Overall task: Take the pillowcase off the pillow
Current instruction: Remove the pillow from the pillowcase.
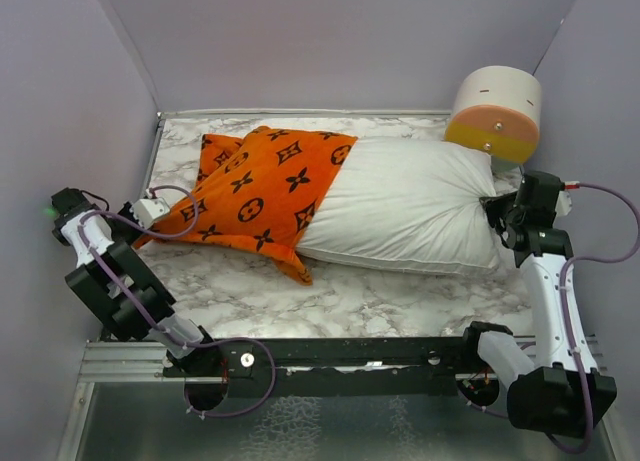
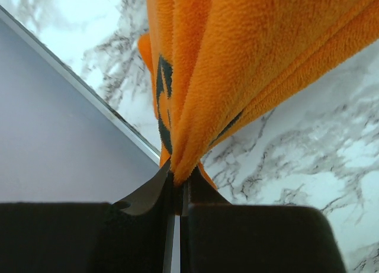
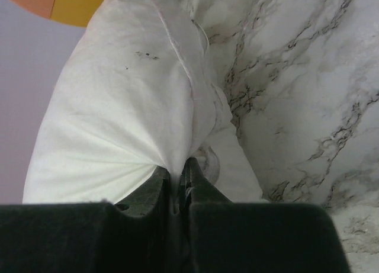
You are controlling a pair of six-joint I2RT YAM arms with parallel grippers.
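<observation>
a grey-veined white marble tabletop (image 1: 400,301) bears a plump white fabric pillow (image 1: 410,206), its left end in an orange black-printed fleece pillowcase (image 1: 265,186); a white-orange-yellow round cylinder (image 1: 495,111) sits far right.

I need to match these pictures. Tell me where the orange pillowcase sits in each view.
Top: pillowcase left of centre, covering the left end of the pillow.
Left wrist: fills the upper middle, pinched by the left gripper.
Right wrist: not in it.
Shared landmark: marble table.
</observation>
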